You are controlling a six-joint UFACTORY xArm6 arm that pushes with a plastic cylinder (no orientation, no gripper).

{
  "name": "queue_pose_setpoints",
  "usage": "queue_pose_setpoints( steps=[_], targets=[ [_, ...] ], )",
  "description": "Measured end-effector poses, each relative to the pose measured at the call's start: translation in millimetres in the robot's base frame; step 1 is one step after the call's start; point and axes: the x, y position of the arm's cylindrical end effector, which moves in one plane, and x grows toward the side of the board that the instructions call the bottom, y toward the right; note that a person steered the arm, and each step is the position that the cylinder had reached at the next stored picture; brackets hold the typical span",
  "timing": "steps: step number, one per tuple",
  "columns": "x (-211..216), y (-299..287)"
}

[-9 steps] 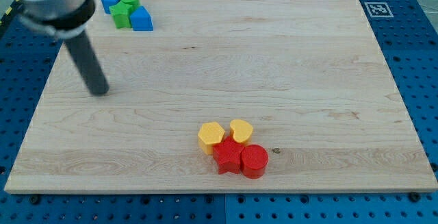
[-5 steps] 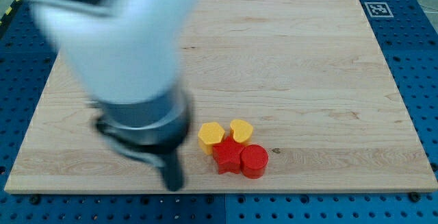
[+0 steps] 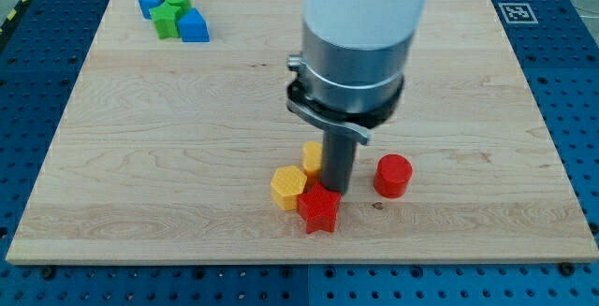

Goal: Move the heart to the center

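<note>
The yellow heart (image 3: 312,157) is mostly hidden behind my rod; only its left edge shows, just below the board's middle. My tip (image 3: 338,190) stands right beside the heart on its right, just above the red star (image 3: 319,210). A yellow hexagon (image 3: 288,187) lies to the left of the star. A red cylinder (image 3: 392,176) lies apart, to the right of my tip.
At the board's top left corner sit two blue blocks (image 3: 194,27) and two green blocks (image 3: 168,20) in a tight cluster. The wooden board (image 3: 140,156) lies on a blue pegboard. A marker tag (image 3: 517,12) is at the top right.
My arm swept from the view's left to the lower middle. The red cylinder was pushed right, away from the star. The heart now sits partly hidden behind the rod.
</note>
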Motion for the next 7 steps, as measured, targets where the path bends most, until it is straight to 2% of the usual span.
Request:
queue_pose_setpoints(
  steps=[2,3,4,5,6,7],
  targets=[
    [-96,-51],
    [-105,-62],
    [-82,-62],
    [-74,-96],
    [-111,-121],
    [-165,-121]
  ],
)
